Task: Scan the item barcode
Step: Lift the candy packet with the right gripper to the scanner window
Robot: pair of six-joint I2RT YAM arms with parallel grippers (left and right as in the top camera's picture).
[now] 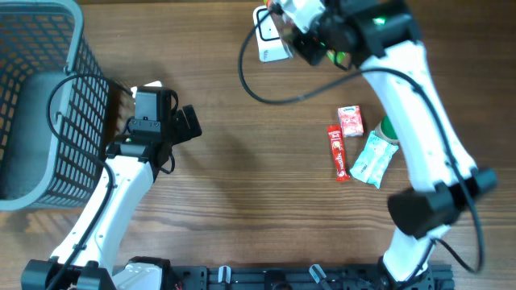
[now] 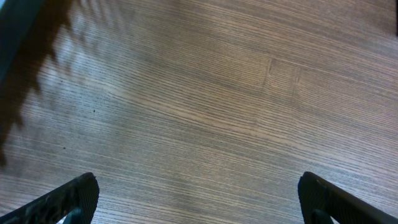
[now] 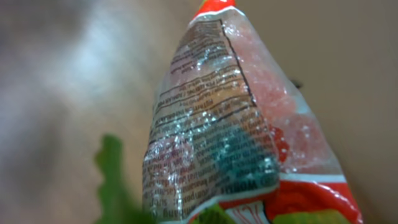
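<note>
The overhead view looks straight down on the surface [image 1: 242, 161] from above, the left wrist view faces a patch of that same surface close up past the left pincer [image 2: 199, 190], and the right wrist view sits so near a packet [image 3: 211, 137] that its background, perhaps surface, blurs.

The white-and-black left arm [image 1: 113, 201] rises from the near side along the right flank of the grey mesh basket [image 1: 40, 105]. Its black left gripper [image 2: 199, 199] sits just beside the basket wall, facing down, with its fingers [image 2: 74, 196] spread wide and empty. The white right arm [image 1: 419, 105] stretches far to the basket's right. Its right gripper [image 1: 288, 28] is clamped on a clear, red-printed plastic packet [image 3: 211, 124].
</note>
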